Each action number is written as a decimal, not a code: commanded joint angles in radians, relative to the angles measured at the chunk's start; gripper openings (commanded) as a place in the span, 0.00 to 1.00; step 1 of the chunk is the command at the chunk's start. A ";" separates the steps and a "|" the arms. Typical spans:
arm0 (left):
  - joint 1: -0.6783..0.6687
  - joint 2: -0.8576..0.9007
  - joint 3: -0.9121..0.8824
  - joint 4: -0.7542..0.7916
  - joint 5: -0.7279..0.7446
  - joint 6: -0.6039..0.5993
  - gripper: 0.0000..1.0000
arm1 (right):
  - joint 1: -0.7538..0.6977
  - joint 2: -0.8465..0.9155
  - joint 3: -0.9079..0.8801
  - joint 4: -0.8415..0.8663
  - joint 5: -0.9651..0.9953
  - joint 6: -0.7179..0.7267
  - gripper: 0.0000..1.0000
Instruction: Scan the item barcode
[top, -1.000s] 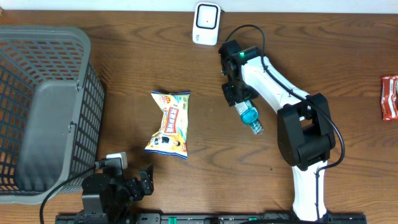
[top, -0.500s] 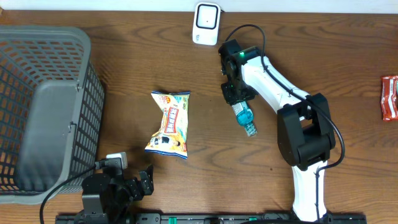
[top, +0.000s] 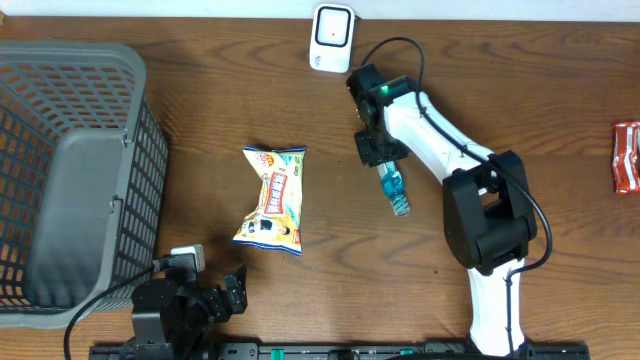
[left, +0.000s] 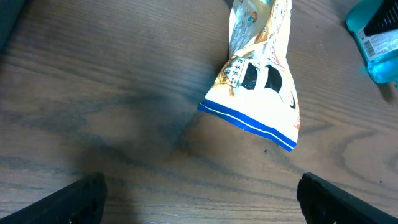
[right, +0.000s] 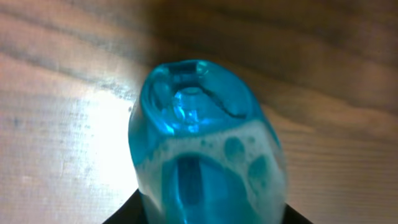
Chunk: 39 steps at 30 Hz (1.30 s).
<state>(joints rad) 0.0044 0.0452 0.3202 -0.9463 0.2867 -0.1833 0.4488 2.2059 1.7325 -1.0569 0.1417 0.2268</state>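
Found blue bottle (top: 393, 188) pinched around its middle in right jaws, over tabletop (top: 200, 110), short of white scanner (top: 332, 37). Found left jaws spread wide, idle near snack packet (top: 272, 200). Likely faults: slipping or swinging from mid-body grip and sloshing liquid; failed read if label turned away from scanner.

Dark wood-grain table (top: 200, 110) spreads around the right gripper (top: 384, 163). A pale strip (top: 500, 8) runs along its far edge.
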 joint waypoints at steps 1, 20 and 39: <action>-0.004 0.000 0.003 -0.011 0.009 0.006 0.98 | 0.031 0.010 0.014 0.027 0.108 0.050 0.33; -0.004 0.000 0.003 -0.011 0.008 0.006 0.98 | 0.063 0.010 0.010 -0.187 0.029 0.111 0.36; -0.004 0.000 0.003 -0.011 0.008 0.006 0.98 | 0.066 0.012 -0.198 0.195 0.005 0.114 0.24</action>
<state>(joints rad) 0.0044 0.0452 0.3202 -0.9463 0.2867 -0.1833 0.5110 2.1994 1.6207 -0.8917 0.1467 0.3298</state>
